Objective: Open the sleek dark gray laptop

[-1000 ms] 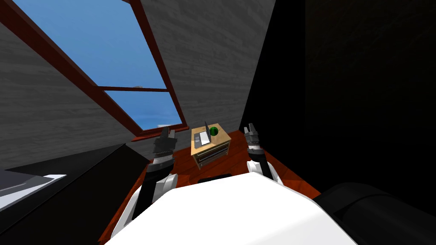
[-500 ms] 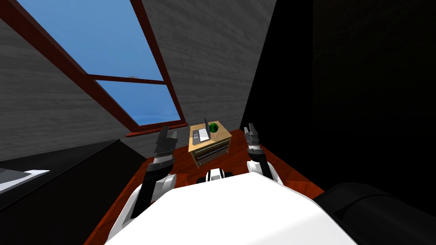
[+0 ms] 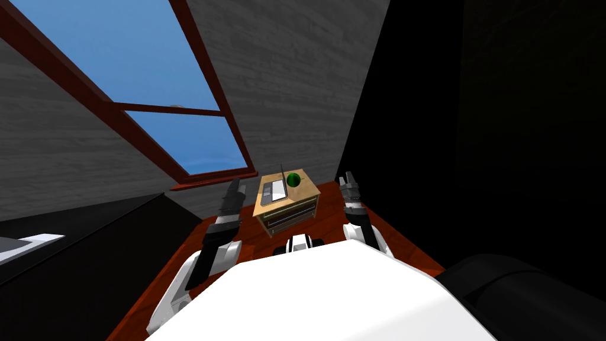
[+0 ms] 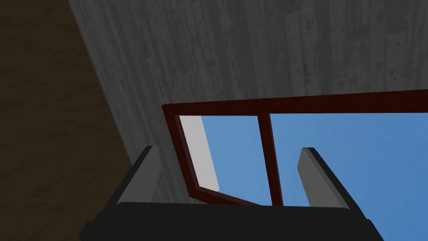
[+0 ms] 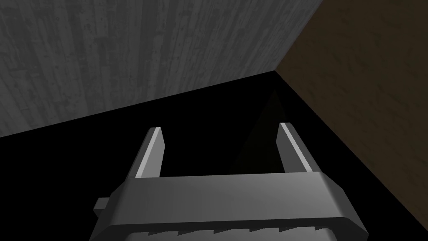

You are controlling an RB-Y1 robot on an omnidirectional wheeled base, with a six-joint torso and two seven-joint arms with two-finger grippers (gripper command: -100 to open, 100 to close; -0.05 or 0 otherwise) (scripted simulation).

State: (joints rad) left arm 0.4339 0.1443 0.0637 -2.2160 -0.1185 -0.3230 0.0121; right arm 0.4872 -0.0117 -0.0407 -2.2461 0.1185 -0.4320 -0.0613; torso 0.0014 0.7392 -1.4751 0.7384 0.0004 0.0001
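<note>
Grey laptop [image 3: 276, 190] open on a small cabinet [image 3: 303, 192], both grippers apart from it

From the head view the laptop looked small. Its base lay flat and was light grey, with a darker patch on the half farther from the lid. The lid stood raised from the base's edge and was seen almost edge-on, as one thin dark line. It sat on the left part of the cabinet's pale wood top. A green ball [image 3: 293, 180] rested just beside the lid on its other side. The cabinet had darker drawer fronts below the top. It stood on a red-brown floor [image 3: 408, 251], close to a grey wall [image 3: 296, 89].

The laptop lay between the two arms, touching neither. The left gripper [image 3: 237, 187] was raised to the left of the cabinet, near its left corner and nearer to the laptop than the other gripper was. Its fingers pointed towards the wall rather than at the laptop. In the left wrist view its fingers [image 4: 147, 169] stood wide apart and empty.

The right gripper [image 3: 348, 179] was raised on the far side of the cabinet — the ball and the cabinet's right edge lay between it and the laptop. In the right wrist view its fingers [image 5: 152, 150] were likewise spread, gripping nothing.
</note>
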